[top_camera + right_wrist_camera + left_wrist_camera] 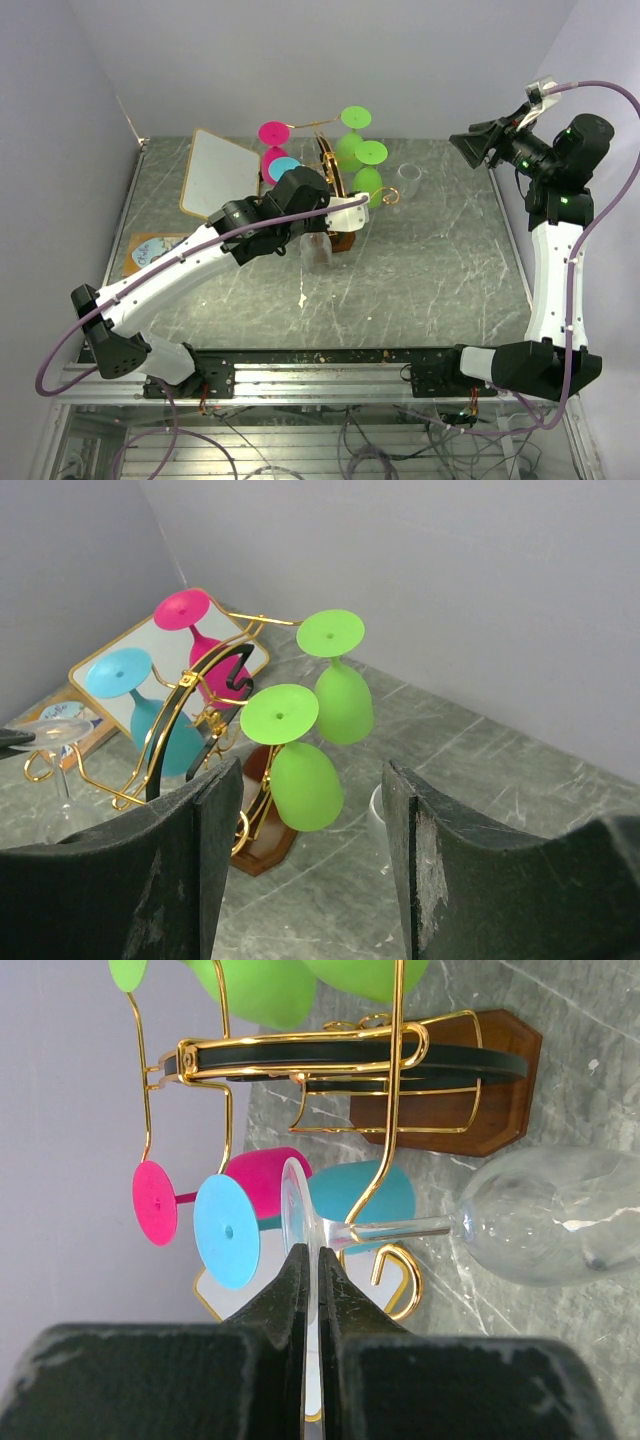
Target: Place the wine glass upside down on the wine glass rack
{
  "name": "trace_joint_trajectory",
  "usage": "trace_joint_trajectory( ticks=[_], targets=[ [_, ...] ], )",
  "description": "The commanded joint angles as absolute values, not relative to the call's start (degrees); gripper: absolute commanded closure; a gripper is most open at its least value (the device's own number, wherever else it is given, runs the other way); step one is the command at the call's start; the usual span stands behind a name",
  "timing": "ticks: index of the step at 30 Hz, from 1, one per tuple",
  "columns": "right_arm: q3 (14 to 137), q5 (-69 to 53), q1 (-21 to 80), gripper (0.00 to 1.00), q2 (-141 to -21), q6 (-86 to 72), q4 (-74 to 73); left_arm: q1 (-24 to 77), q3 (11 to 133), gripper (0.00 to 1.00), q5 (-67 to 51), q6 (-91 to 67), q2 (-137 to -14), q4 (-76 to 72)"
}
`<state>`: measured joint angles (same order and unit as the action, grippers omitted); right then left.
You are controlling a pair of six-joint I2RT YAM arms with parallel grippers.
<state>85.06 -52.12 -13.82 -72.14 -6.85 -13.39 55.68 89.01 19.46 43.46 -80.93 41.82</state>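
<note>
Five stemmed glasses at the rack (330, 170), four coloured and one clear. Clear wine glass (545, 1215) upside down at the rack's low outer arm, foot up and bowl down, stem lying against the gold wire just above that arm's curled end. Clamped by its foot between the fingers (285, 1300) of the left gripper (311, 1260), jaws pressed together on the edge of the disc. Impossible to tell whether resting on the rack's wire or only carried by the grip. Bowl hanging low beside the rack's dark wooden base (500, 1100), close to the table (430, 270); touching it or not, unclear. Foot of the wine glass just beside the foot of the blue glass (118, 672).

Hanging higher on the rack, all foot up: pink glass (182, 608) and blue glass on the rack's side toward the left arm, two green glasses (340, 700) on its side toward the right arm, one lower and nearer the base than the other.

Right gripper (310, 775) raised well away from the rack on its right side, pointed toward it, fingers spread wide, nothing between them. Clear tumbler (408, 180) upright on the table just right of the rack, beside the green glasses. Gold-framed white board (218, 172) propped at a slant on the table to the left of the rack.
</note>
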Motion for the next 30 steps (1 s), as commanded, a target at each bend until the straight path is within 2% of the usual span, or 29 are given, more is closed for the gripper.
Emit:
trace_joint_trajectory(
  ticks=[1, 30],
  targets=[
    [84.55, -52.87, -14.40, 0.42, -71.50, -7.29, -11.87, 56.10, 88.81, 0.93, 22.32, 44.47, -80.66, 37.56],
    [83.40, -53.07, -14.83, 0.42, -71.07, -7.21, -11.43, 56.12, 86.75, 0.93, 27.56, 50.73, -78.89, 39.93]
  ],
)
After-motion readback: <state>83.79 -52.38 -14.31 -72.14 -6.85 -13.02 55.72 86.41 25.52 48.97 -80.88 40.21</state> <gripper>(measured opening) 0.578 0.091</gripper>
